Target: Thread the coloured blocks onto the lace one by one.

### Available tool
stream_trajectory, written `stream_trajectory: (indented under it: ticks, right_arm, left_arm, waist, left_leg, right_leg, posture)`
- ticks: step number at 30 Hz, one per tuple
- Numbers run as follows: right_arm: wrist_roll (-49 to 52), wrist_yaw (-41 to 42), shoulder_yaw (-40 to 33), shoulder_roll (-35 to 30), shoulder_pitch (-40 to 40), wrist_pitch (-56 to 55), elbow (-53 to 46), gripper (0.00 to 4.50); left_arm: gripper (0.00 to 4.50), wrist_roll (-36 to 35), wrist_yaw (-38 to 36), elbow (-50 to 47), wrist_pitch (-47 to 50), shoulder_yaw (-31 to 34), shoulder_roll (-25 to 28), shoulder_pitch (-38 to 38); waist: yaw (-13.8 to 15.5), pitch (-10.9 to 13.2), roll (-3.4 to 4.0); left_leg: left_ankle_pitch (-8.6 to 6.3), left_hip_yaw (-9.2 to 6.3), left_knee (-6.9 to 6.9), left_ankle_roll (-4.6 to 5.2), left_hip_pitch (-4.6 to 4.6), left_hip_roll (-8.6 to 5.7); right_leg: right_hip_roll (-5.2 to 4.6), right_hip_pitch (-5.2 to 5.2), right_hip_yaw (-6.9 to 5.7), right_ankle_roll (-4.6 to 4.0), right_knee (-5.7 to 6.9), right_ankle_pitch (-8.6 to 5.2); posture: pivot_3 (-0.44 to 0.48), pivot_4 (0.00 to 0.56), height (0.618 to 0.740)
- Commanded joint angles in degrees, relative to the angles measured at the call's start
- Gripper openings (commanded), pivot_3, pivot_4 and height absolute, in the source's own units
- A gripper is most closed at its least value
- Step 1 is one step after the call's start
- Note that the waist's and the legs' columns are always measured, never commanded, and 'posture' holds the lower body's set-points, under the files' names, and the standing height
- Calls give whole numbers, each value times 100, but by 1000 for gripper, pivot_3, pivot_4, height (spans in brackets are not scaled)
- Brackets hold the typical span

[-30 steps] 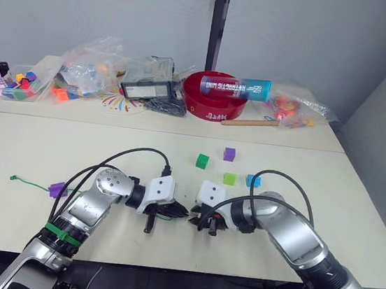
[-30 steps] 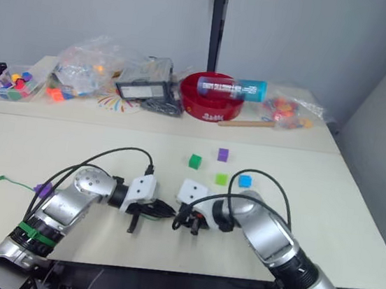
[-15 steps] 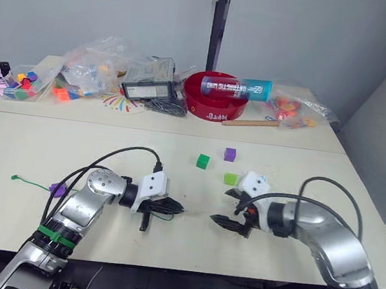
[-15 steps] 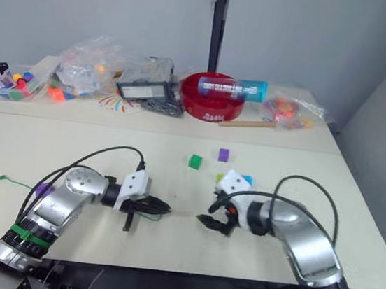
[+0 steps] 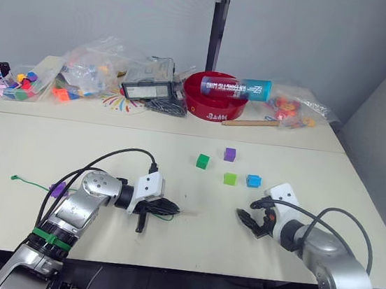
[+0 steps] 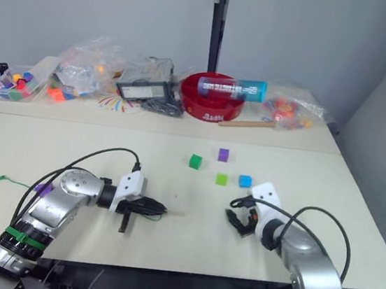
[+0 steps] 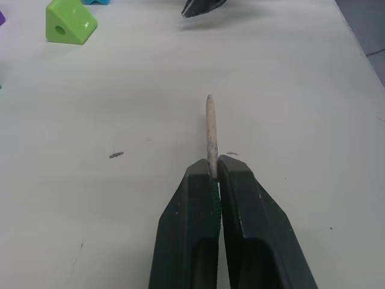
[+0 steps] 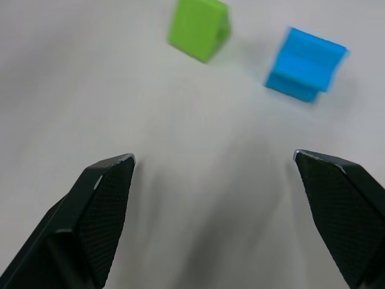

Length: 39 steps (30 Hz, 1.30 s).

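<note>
left gripper (image 7: 213, 174) pinching lace (image 7: 210, 129) tip

A red bowl (image 5: 214, 102) holds a blue tube (image 5: 235, 88) beside clear bags (image 5: 89, 68)

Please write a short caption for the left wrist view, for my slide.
The left gripper, shut on the lace, points its pale tip toward the right gripper.

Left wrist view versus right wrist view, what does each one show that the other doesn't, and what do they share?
The left wrist view alone shows the left gripper shut on the lace, its pale stiff tip pointing forward over the table. The right wrist view alone shows the right gripper open, with nothing between its fingers. Both show the light green block, the blue block and the pale tabletop.
</note>
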Motion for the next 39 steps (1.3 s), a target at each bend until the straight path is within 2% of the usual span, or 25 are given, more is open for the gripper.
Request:
stream_trajectory:
  ticks: [1,6,10,16,19,26,32,34,37,39]
  right_arm:
    - [-402,-1074,-205,684,-49,-345,1,4480]
    - [-820,-1902,-82,1426,-384,-1212,824,4480]
    - [-988,-2150,-65,1623,-726,-1952,1745,4480]
    - [-1013,-2157,-166,1570,-1142,-2795,2816,4480]
    - [-935,-1988,-121,1537,-1162,-3007,2900,3746]
    - [-930,-1919,-88,1597,-1020,-3167,2616,1280]
    - [-921,-1940,-137,1604,-919,-3218,2253,1188]
    - [-848,-1936,10,1704,-460,-2744,1205,1188]
    - [-835,-1941,131,1783,-134,-2319,493,1188]
    - [-831,-2018,863,1907,765,-1695,-767,1188]
  left_arm:
    - [0,-46,11,-88,-53,107,63,-50]
    - [0,-40,28,-102,-64,121,91,-45]
    - [0,-23,68,-112,-67,129,103,-41]
    - [0,-19,119,-146,-52,150,133,-25]
    - [0,-30,130,-171,-39,162,160,-12]
    - [0,-58,138,-217,-20,155,234,22]
    - [0,-68,117,-197,-42,159,244,25]
    - [0,-67,109,-171,-63,160,240,15]
    - [0,-74,101,-161,-79,164,243,16]
    - [0,-80,87,-106,-120,166,218,-33]
  waist:
    - [-14,0,0]
    - [-14,0,3]
    - [-15,0,3]
    - [-26,0,3]
    - [-23,0,4]
    - [-11,0,4]
    - [-20,1,5]
    - [-17,0,9]
    - [-14,0,10]
    - [-9,-1,13]
  left_leg:
    - [0,0,0,0,0,0]
    - [1,2,-1,-1,1,-1]
    - [1,2,-2,-1,1,0]
    - [0,2,-3,-1,4,0]
    - [0,2,-3,-1,4,0]
    - [0,2,-3,-1,2,-1]
    - [0,1,-4,-1,2,0]
    - [0,2,-4,-1,1,0]
    - [0,-5,-14,0,0,0]
    - [0,0,-14,-1,-2,-1]
  right_leg:
    - [0,0,1,0,0,0]
    - [0,-2,3,0,1,0]
    - [-1,-2,2,-1,0,0]
    - [0,-1,3,-1,1,1]
    - [0,0,2,-1,2,1]
    - [-2,0,3,-1,1,1]
    - [-1,-2,2,-1,1,1]
    - [-1,-4,3,-1,1,1]
    - [0,-7,0,-1,3,1]
    - [-1,-7,3,-1,-2,1]
  posture:
    - [0,150,731]
    - [0,150,731]
    - [0,150,731]
    - [0,150,731]
    - [0,150,731]
    - [0,150,731]
    - [0,150,731]
    - [0,150,731]
    - [0,150,731]
    - [0,150,731]
